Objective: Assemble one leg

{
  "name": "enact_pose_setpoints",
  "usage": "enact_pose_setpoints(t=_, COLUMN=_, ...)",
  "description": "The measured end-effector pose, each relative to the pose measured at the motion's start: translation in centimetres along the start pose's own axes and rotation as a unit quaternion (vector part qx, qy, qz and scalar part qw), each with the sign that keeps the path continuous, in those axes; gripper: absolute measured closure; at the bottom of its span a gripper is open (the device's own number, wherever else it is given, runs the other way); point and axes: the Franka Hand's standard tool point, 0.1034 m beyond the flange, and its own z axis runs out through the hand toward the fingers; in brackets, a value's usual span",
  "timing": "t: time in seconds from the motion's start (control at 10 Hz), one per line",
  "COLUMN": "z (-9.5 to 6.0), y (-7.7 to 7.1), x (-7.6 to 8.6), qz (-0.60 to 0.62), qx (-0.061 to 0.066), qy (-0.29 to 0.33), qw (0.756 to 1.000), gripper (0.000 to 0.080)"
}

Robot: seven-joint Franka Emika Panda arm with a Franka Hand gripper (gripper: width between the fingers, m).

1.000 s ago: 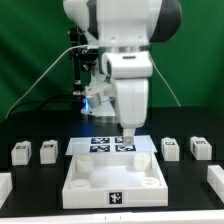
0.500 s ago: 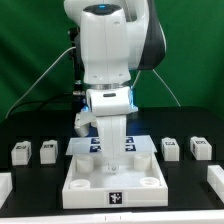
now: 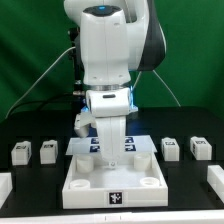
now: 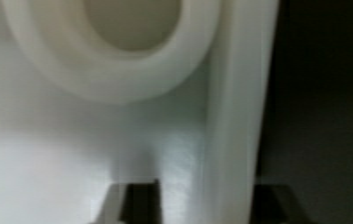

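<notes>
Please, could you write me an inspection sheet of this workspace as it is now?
Surface: black table; the marker board lies at the back.
Job's things: white square tabletop in the middle; small white parts on both sides.
Clutter: nothing seen.
Grippers: gripper low over the tabletop; partly open; whether it is closing cannot be told.
Cables: black cables behind the arm.
Surroundings: green backdrop.

Glossy white arm [image 3: 105,45], black rear casing [image 3: 155,40], blue-lit wrist band [image 3: 110,98]
</notes>
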Motion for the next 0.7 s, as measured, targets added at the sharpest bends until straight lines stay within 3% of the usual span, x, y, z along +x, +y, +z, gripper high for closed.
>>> enact_pose_setpoints(t=0.1, z=-0.01, y=0.02, x=-0.02, qz=0.000, qx=0.000, qy=0.000, qw=1.000, gripper=0.0731)
enact_pose_setpoints(t=0.7, z=-0.01, y=0.02, x=-0.01, qz=0.001, qx=0.000, qy=0.000, qw=1.000, gripper=0.0748)
